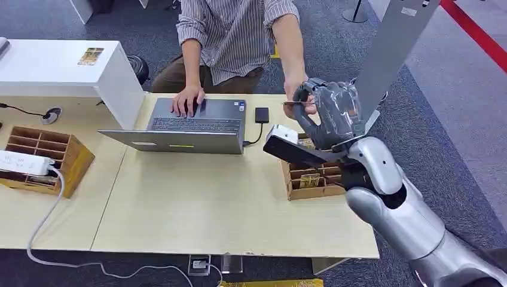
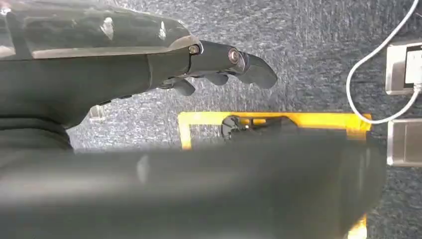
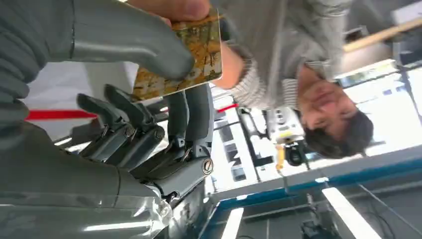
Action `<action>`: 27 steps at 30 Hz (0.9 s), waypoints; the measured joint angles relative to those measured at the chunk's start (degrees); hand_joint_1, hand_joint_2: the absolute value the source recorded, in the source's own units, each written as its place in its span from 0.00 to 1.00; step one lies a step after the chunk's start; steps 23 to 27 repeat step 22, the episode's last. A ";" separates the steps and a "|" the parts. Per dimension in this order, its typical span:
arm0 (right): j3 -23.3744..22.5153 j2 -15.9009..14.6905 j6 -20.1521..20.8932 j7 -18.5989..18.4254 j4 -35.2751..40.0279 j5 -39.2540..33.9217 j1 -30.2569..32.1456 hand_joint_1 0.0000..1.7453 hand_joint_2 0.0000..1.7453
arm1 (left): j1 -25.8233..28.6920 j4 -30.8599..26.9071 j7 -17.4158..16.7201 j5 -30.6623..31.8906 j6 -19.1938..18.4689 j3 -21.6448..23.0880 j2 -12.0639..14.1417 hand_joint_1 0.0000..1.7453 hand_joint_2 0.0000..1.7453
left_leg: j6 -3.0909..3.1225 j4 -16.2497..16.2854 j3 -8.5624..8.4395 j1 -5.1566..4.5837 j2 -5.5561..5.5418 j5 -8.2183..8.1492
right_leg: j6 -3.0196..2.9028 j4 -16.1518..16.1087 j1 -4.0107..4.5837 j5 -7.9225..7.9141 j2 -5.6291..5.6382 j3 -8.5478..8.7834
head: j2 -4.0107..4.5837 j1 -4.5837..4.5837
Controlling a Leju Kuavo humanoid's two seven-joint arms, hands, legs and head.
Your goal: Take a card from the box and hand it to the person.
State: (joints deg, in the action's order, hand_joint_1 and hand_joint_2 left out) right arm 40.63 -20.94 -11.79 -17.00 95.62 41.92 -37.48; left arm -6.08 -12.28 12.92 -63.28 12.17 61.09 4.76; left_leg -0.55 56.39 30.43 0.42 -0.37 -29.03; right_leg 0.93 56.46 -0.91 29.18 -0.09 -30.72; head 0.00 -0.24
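Head view: the silver right hand (image 1: 330, 113) is raised above the compartmented wooden card box (image 1: 311, 179) at the pale table's (image 1: 197, 209) right edge, holding a thin picture card (image 1: 297, 103) edge-on; the person's hand (image 1: 297, 95), in a striped shirt sleeve, has fingers on the same card.
Left wrist view: the dark left hand (image 2: 219, 64) hangs over grey carpet, its fingers loosely curled with nothing in them.
Right wrist view: the yellow-and-green printed card (image 3: 186, 57) is pinched between the thick grey thumb (image 3: 124, 42) and the darker fingers (image 3: 191, 114); a person's fingertip (image 3: 174, 7) presses its far edge.
Step in hand: the handover, judged to be near its end.
Next move calls for: easing the thumb off so the card slips free without tugging.
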 joint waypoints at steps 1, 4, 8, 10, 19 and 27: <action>0.48 0.63 -1.57 0.70 -1.70 0.07 -0.07 0.00 1.00 | 0.00 0.00 -0.02 -0.09 0.00 0.02 -0.02 0.00 0.00 | 0.00 0.00 0.00 0.00 -0.01 0.00 | 0.00 0.00 0.00 0.00 -0.01 0.00 | 0.00 -0.02; 1.27 1.68 -2.90 1.31 -5.37 0.02 -0.10 0.00 1.00 | 0.13 0.00 -0.04 -0.15 0.02 0.18 -0.07 0.00 0.00 | 0.00 0.01 0.03 -0.01 -0.04 0.01 | 0.00 0.00 -0.01 0.00 -0.06 0.00 | 0.00 0.07; 2.08 2.42 -2.88 0.78 -8.06 -0.64 -0.19 0.00 1.00 | 0.14 0.00 0.22 -0.42 0.07 0.44 -0.07 0.00 0.00 | 0.00 0.01 0.02 -0.01 -0.03 0.00 | 0.00 -0.01 -0.01 0.00 -0.05 0.00 | 0.00 0.13; 2.16 2.60 -3.18 0.70 -9.08 -1.64 -0.10 0.00 1.00 | 0.13 0.00 0.48 -0.65 0.09 0.46 -0.07 0.00 0.00 | 0.00 0.02 0.02 -0.01 -0.03 0.00 | 0.00 -0.01 -0.01 0.00 -0.05 -0.02 | 0.00 0.11; 1.64 1.74 -4.78 0.43 -10.70 -4.62 3.44 0.00 1.00 | 0.23 0.00 0.13 -0.74 0.57 0.52 -0.04 0.00 0.00 | 0.00 0.02 0.00 -0.01 -0.02 0.00 | 0.00 -0.02 -0.01 0.00 -0.04 -0.05 | 0.00 0.02; 0.28 1.44 -5.61 3.44 -10.70 -13.41 5.22 0.00 1.00 | 0.27 0.00 0.44 -0.87 0.61 0.52 -0.04 0.00 0.00 | 0.00 0.03 -0.01 -0.01 -0.02 0.00 | 0.00 -0.02 -0.01 0.00 -0.04 -0.04 | 0.00 0.04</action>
